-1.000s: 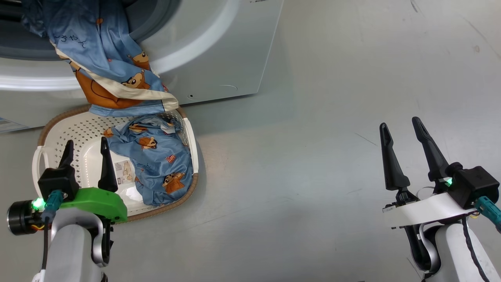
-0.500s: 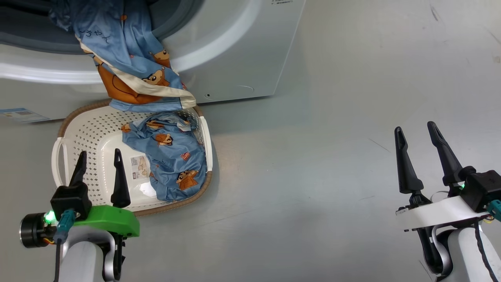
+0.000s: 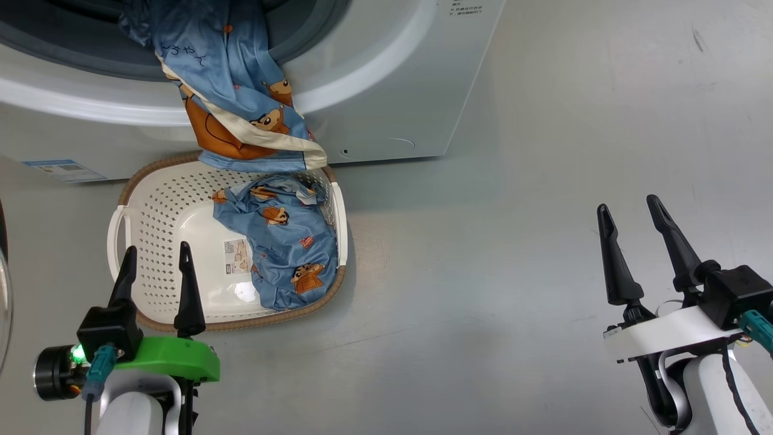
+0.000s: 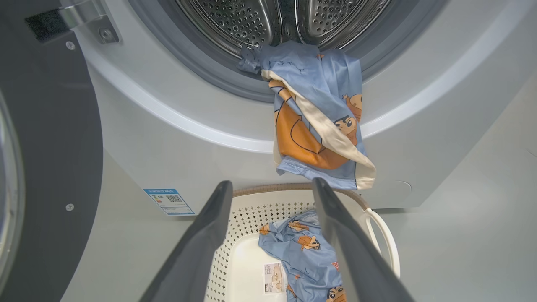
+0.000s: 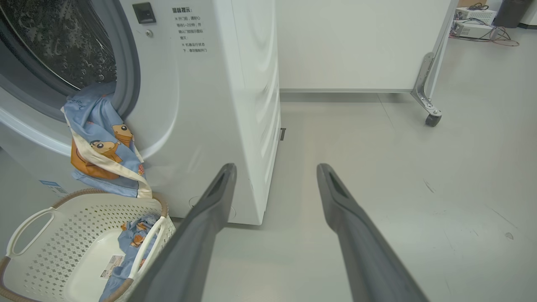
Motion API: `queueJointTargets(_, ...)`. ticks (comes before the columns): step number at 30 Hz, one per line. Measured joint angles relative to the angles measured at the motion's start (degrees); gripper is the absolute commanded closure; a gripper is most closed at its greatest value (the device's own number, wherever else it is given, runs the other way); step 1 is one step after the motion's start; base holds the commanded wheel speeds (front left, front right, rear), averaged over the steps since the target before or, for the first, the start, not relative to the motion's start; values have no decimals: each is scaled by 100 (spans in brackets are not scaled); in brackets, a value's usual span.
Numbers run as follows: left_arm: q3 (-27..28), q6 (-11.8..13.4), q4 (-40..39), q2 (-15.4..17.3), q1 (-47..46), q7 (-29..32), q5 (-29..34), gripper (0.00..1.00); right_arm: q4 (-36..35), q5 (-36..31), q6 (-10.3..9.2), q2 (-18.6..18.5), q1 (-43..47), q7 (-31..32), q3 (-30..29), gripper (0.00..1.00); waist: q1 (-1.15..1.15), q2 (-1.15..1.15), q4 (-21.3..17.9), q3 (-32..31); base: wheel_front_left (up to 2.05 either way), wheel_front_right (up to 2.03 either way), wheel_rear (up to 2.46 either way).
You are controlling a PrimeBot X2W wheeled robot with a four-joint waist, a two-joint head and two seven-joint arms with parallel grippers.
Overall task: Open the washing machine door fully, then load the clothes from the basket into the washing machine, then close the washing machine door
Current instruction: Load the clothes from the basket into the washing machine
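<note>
Left gripper (image 3: 157,249): fingers (image 3: 189,290) spread to full width, nothing held. Poised over the near end of the basket (image 3: 151,205), pointing toward the washing machine (image 3: 386,78), apparently placed for the next pick.
Right gripper (image 3: 628,204): equally wide, empty. Parked over bare floor (image 3: 483,272), well apart from the laundry, probably to leave the left arm room.
Basket position: on the floor just beside the machine's front, below the opening, giving garments a short lift.
Clothes, first piece (image 3: 241,115): upper end inside the drum (image 4: 235,16). Remainder draped over the gasket (image 4: 201,63) and down the front panel, hem hanging at the basket's far rim, contact uncertain. Only half loaded, and likely to catch in a closing door.
Clothes, second piece (image 3: 284,241): crumpled against the basket's right wall, apart from both grippers.
Washing machine door (image 4: 50,126): swung wide to the left, off the loading path.
Stage: loading partly done, closing not yet due.
</note>
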Motion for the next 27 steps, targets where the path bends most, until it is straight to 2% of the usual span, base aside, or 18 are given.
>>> queueJointTargets(22,-189,94,-408,-8,325,22,-124,0,21,0,0,-48,-1,0,26,0,0,0,38,-62,0,0,0)
queueJointTargets(27,-199,94,-477,-8,314,80,-188,0,25,0,0,-26,-21,0,193,0,0,0,-27,-50,0,0,0)
